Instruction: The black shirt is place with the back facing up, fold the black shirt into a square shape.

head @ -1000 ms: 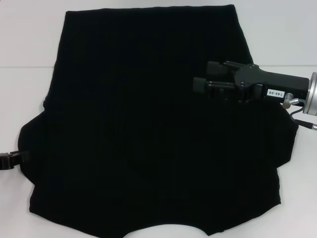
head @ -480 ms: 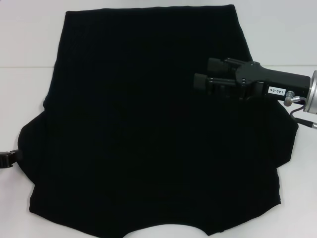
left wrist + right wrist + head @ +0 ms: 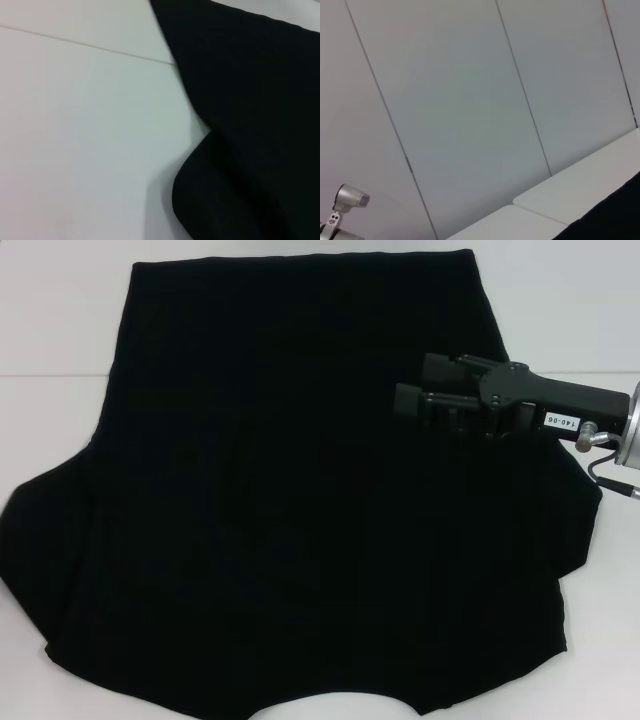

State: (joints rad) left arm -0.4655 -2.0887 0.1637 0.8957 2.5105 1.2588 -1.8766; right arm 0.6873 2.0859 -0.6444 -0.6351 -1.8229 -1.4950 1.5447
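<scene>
Evidently readying a fold, the right gripper [image 3: 412, 385] hovers at right of frame over the flat black shirt [image 3: 290, 500], fingers wide apart, holding nothing.

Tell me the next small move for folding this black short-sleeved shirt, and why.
Probably keep the right gripper still and pull the large black soft-fabric T-shirt's left-hand sleeve outward with the left gripper. The right gripper hangs above the shirt's right half with nothing between its fingers, the shirt lies flat and unfolded on the white table, and the left gripper is out of view.
</scene>
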